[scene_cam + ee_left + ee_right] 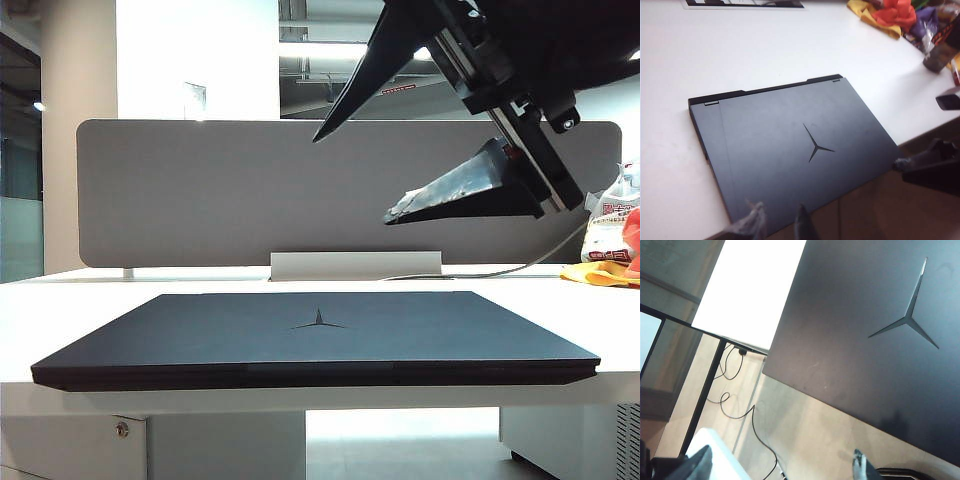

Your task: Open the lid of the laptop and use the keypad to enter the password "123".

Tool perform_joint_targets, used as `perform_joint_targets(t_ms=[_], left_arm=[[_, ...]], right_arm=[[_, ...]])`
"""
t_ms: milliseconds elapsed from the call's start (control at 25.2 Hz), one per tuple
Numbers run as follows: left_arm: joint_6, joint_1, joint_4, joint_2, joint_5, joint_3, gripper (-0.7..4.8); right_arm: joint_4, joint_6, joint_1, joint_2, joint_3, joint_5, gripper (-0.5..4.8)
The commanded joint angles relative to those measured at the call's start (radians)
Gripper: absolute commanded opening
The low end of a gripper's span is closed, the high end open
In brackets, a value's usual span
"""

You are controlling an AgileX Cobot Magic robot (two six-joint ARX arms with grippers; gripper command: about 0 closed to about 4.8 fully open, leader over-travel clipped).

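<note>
The laptop [300, 350] lies closed on the white table [80, 310], its matte black lid [400, 325] flat, with the three-pointed logo on top. The keypad is hidden under the lid. My left gripper [779, 209] hovers nearly closed over the lid [790, 150] near the laptop's front edge, nothing between its fingers. It is out of the exterior view. My right gripper [351, 178] hangs wide open and empty in the air in front of the table, right of the middle. In its own view the right gripper [781, 456] is above the floor, just off the lid's [865, 340] front edge.
A grey divider board [200, 190] stands behind the laptop with a white stand [355, 266] at its foot. Colourful bags and cloth [610, 255] lie at the table's far right. Cables [755, 425] run over the floor beside a black table leg [705, 390].
</note>
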State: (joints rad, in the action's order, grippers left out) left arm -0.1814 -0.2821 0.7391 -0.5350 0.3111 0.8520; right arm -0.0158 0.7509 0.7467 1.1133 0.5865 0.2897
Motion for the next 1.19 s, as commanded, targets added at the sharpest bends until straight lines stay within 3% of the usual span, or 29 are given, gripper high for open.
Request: perform_joint_targets(t_ms=[40, 238, 476, 515, 555, 594, 991, 1149, 1189], left_arm=[[0.055, -0.001, 0.042, -0.014, 0.0, 0.065, 0.82], [0.078, -0.001, 0.055, -0.022, -0.001, 0.127, 0.76], [0.138, -0.001, 0.147, -0.087, -0.018, 0.223, 0.65], [0.151, -0.001, 0.159, -0.101, -0.024, 0.243, 0.65], [0.157, -0.001, 0.164, -0.121, -0.019, 0.273, 0.65], [0.162, -0.001, 0.165, -0.132, -0.019, 0.29, 0.65], [0.257, -0.001, 0.28, -0.27, -0.023, 0.541, 0.55], [0.28, -0.001, 0.293, -0.279, -0.023, 0.554, 0.52], [0.28, -0.001, 0.293, -0.279, -0.021, 0.554, 0.51]], right_arm=[[-0.012, 0.009, 0.02, -0.005, -0.005, -0.029, 3.55], [-0.047, 0.06, 0.021, -0.018, -0.073, -0.044, 3.55], [-0.209, 0.187, 0.021, -0.05, -0.227, -0.043, 3.54], [-0.233, 0.201, 0.023, -0.053, -0.246, -0.043, 3.47], [-0.252, 0.212, 0.025, -0.054, -0.265, -0.042, 2.89], [-0.252, 0.213, 0.026, -0.054, -0.27, -0.04, 2.63], [-0.251, 0.215, 0.026, -0.054, -0.274, -0.051, 2.6], [-0.251, 0.215, 0.026, -0.052, -0.274, -0.069, 2.57], [-0.251, 0.215, 0.026, -0.052, -0.275, -0.073, 2.34]])
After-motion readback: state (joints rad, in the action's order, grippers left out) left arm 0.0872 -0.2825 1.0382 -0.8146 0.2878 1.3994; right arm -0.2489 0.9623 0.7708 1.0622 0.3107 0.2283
